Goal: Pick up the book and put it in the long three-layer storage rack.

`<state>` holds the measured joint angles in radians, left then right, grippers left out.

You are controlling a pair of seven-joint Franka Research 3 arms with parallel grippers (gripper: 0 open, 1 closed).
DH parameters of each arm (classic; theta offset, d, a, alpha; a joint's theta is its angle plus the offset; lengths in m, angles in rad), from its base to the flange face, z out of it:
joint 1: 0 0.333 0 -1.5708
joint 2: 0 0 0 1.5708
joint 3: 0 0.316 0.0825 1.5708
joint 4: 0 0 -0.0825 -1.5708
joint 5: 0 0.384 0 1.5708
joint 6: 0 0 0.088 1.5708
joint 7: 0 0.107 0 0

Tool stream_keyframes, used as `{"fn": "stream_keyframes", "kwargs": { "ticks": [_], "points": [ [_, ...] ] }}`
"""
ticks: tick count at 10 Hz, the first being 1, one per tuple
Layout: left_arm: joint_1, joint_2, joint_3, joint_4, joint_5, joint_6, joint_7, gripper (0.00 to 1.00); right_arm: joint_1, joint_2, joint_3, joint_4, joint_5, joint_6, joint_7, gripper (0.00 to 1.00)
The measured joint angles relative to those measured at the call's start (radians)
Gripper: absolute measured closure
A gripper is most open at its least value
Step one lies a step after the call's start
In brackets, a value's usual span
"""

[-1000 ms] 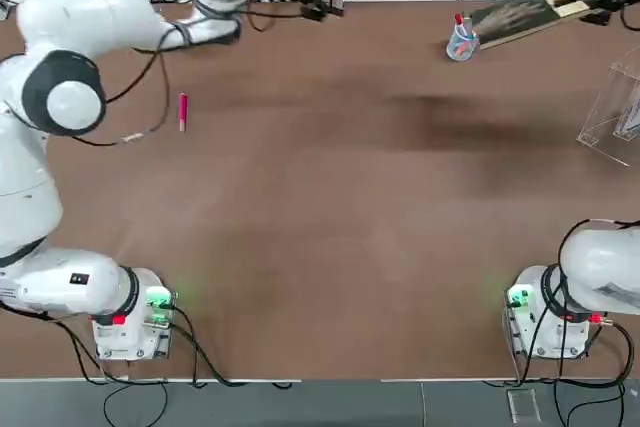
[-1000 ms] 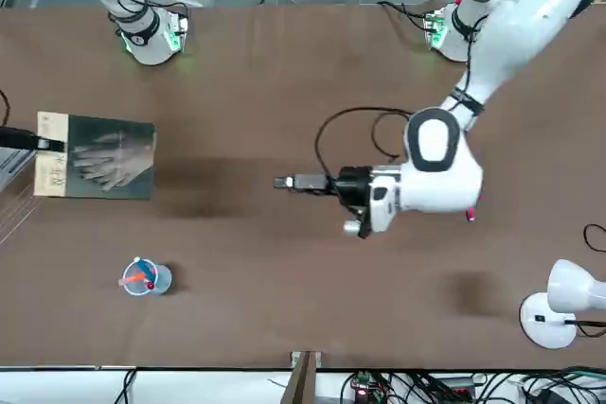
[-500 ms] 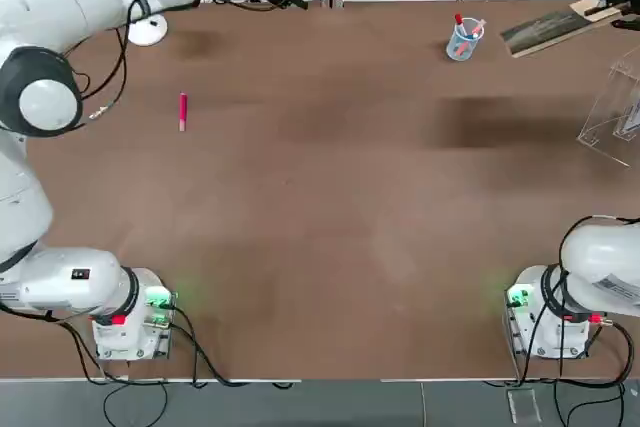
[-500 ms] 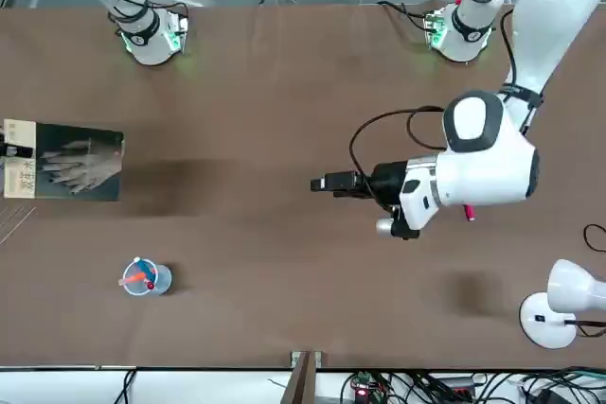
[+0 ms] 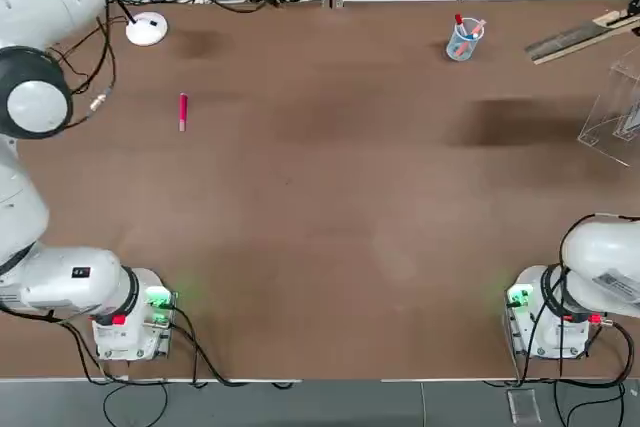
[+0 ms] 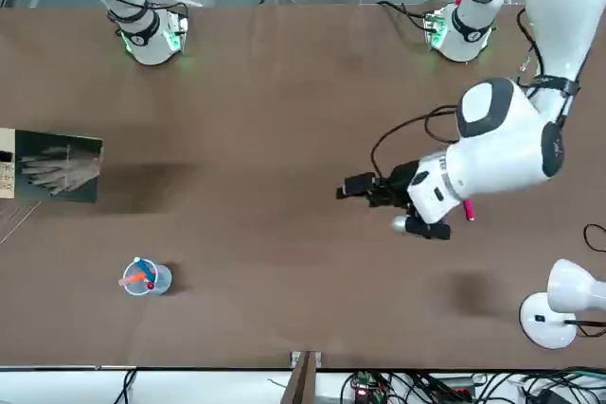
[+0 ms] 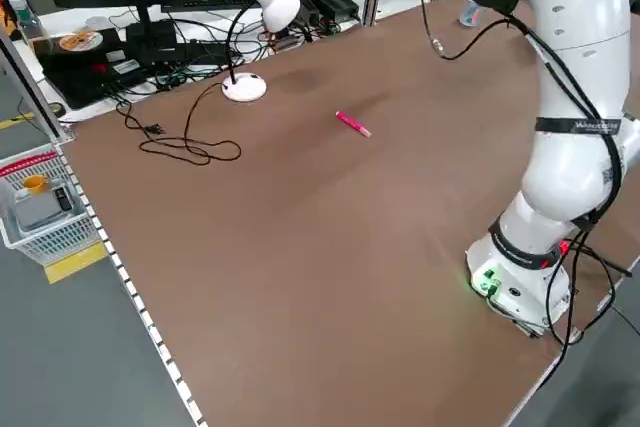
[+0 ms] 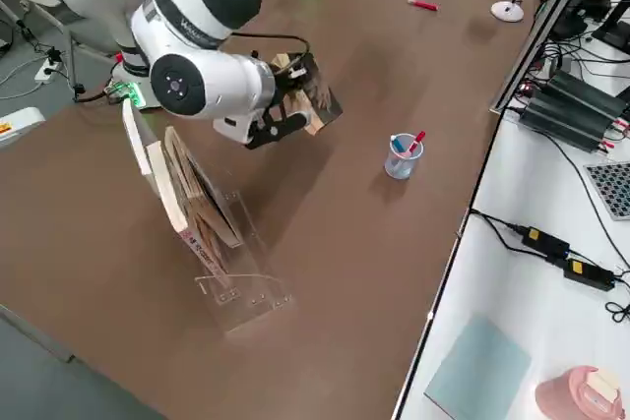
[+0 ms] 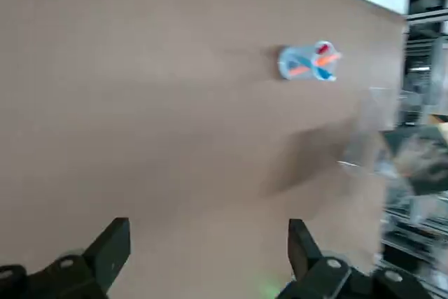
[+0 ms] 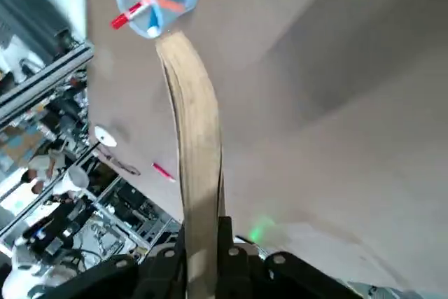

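The book (image 6: 59, 166) is showing a dark grey-green cover with a pale hand picture and a cream edge strip — over a brown table (image 5: 330, 197) where a red pen (image 5: 183, 111), a white lamp (image 6: 559, 302) and a clear rack (image 8: 231, 272) are sitting.

The counter (image 5: 330, 197) is a matt brown sheet, smooth, with soft blotchy shading. The book (image 6: 57, 166), clamped at its cream edge between the right gripper's (image 10: 210, 239) black fingers (image 10: 225, 243), has a dull dark cover and pale paper page edges. Beside those fingers, the long three-layer storage rack (image 8: 212, 243) is clear glossy acrylic. Well away from them stands a transparent plastic cup (image 5: 462, 42). Both arms have glossy white plastic shells; the left gripper's (image 9: 203, 250) 2 fingers (image 9: 108, 246) are matt black.
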<state>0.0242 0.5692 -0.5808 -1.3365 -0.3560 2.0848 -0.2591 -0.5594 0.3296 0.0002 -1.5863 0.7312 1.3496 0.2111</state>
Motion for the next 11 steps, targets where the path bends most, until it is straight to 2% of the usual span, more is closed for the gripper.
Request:
{"fn": "stream_keyframes", "kwargs": {
  "ticks": [4, 7, 9, 11],
  "points": [
    [0.016, -0.005, 0.003, -0.001, 0.206, -0.036, -0.002, 0.01, 0.004, 0.004, 0.009, 0.098, -0.188, -0.049, 0.058, 0.85],
    [0.051, -0.005, 0.007, -0.001, 0.342, -0.126, -0.002, 0.01, 0.021, 0.012, 0.017, 0.152, -0.301, -0.059, 0.061, 0.85],
    [0.080, -0.008, 0.025, -0.001, 0.376, -0.188, 0.008, 0.00, 0.035, 0.033, 0.018, 0.195, -0.365, -0.059, 0.061, 0.85],
    [0.092, -0.020, 0.069, -0.001, 0.379, -0.226, 0.031, 0.00, 0.057, 0.053, 0.019, 0.243, -0.425, -0.059, 0.061, 0.85]
  ]
}}
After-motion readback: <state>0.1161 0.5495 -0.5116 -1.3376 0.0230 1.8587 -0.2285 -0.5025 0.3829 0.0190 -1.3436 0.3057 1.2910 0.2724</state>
